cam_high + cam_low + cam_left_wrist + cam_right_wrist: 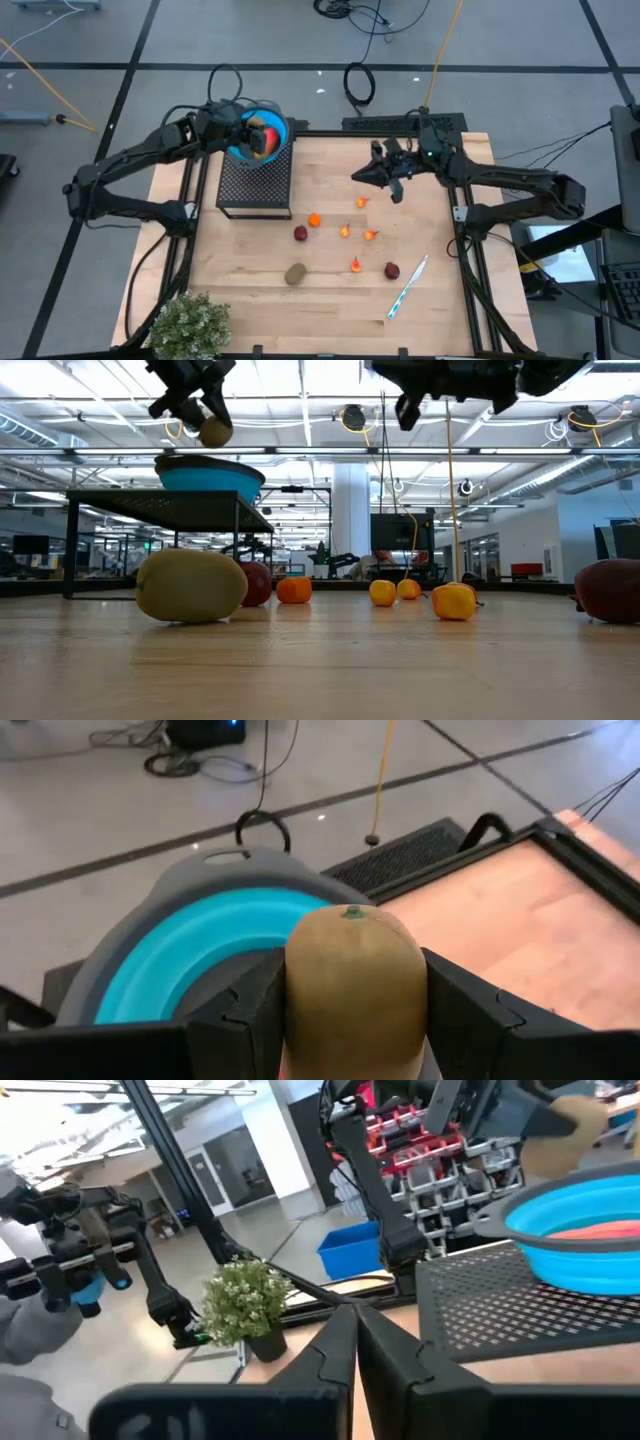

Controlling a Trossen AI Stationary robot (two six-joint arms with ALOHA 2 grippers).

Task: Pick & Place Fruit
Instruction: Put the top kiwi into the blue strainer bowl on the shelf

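Right now the left gripper (262,137) sits at the upper left of the high view, directly over the blue bowl (240,152), its fingers (250,1010) clamped on a brown-green oval fruit (355,982). In the left wrist view that fruit fills the lower centre, with the bowl's blue inside just behind it and to the left. The bowl stands on a black mesh stand (254,185) at the table's back edge, and a red-orange piece (270,136) seems already to lie in it.

To do the release well, I would keep the fruit over the bowl's middle rather than its grey rim, lower it close to the contents, then open the fingers gently so the rounded piece does not bounce or roll out. Afterward, lift straight up so nothing catches the rim.

The right gripper (357,177) hangs over the upper centre of the table with its fingers pressed together on nothing.

Other fruit waits on the wooden table (250,250): another brown-green oval (296,273) at lower centre, dark red balls (300,233), a round orange piece (314,220) and tiny orange bits (345,231). A white-and-blue pen (407,287) lies at lower right, a bushy plant (188,324) at lower left.

No brand, label or legible writing shows in any view.
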